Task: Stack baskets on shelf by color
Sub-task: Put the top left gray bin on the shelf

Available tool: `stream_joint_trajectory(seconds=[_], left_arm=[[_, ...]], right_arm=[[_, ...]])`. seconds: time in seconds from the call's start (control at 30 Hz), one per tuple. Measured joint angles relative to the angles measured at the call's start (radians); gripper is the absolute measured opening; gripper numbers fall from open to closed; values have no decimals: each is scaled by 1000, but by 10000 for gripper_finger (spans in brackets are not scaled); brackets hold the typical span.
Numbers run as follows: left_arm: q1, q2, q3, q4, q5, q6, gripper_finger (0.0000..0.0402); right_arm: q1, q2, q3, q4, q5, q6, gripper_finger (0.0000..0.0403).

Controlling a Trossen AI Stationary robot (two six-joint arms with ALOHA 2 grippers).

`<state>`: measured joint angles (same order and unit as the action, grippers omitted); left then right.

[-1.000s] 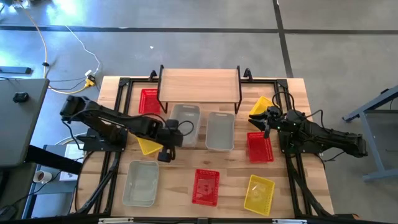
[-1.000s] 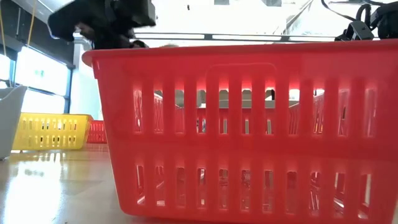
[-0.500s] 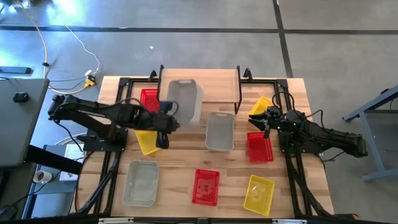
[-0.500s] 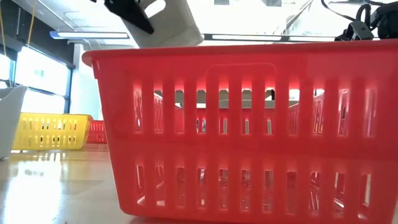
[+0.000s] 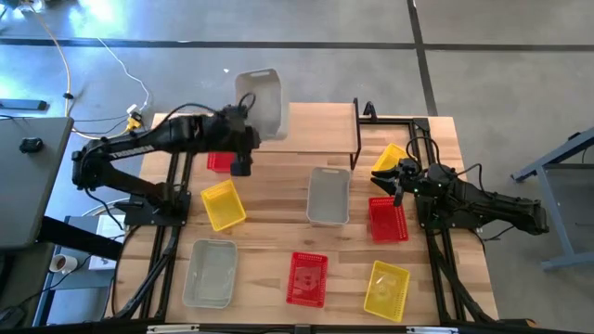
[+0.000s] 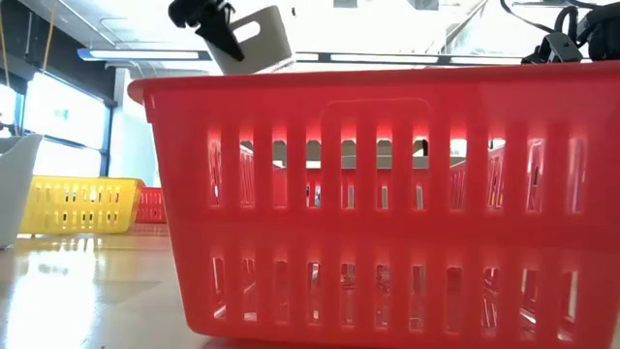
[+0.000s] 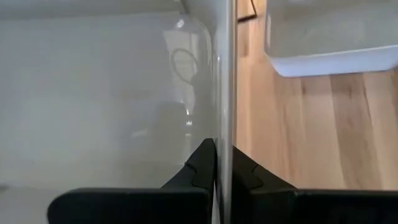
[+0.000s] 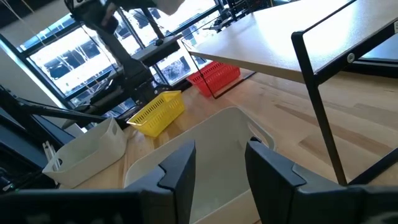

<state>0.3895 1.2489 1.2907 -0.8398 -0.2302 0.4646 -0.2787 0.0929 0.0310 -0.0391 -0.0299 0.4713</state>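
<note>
My left claw (image 7: 222,171) is pinched tight on the wall of 1 pale grey basket (image 5: 261,104), held tilted in the air above the shelf (image 5: 316,127) at its left end. My right claw (image 8: 219,163) waits on the table's (image 5: 269,224) right side, fingers spread, holding nothing, facing another grey basket (image 5: 328,195).

Smooth, faintly translucent plastic is seen in the pale grey basket (image 5: 261,100). Glossy slotted plastic is shown by the red basket (image 6: 387,204). Light wood with a satin sheen is presented by the desk (image 5: 269,237), and thin black metal by the shelf legs (image 8: 323,106).
</note>
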Motion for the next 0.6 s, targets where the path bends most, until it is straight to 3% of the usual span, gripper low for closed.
stream_joint_trajectory(seconds=[0.1,0.27,0.6], left_arm=[[64,19,0,-52,63,8,0],[122,64,0,-93,63,29,0],[136,141,0,-137,90,44,0]], right_arm=[[0,0,0,0,0,0,126],[0,0,0,0,0,0,126],[0,0,0,0,0,0,126]])
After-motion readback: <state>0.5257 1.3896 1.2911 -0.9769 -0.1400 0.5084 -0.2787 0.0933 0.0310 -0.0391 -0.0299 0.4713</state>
